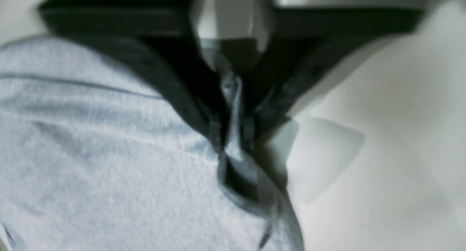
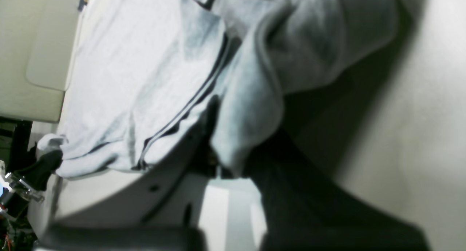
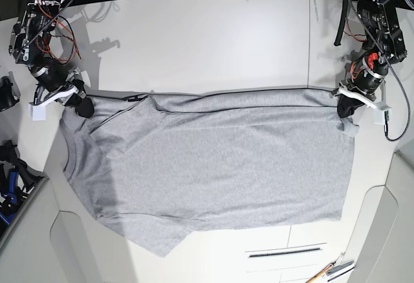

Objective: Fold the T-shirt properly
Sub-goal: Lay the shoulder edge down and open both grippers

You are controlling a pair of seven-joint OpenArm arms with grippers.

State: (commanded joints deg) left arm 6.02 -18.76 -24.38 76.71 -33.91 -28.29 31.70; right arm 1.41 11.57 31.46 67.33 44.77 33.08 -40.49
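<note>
Wrist cams are blurry but show what the base can't: left gripper clenched on a fold of the shirt, right gripper pinching bunched cloth too. Base view shows the shirt stretched sideways between both jaws over the table, plain side up.

Shirt lying spread on table. Left gripper sitting at shirt's far right corner, right gripper at far left corner, each pinching the edge.
</note>
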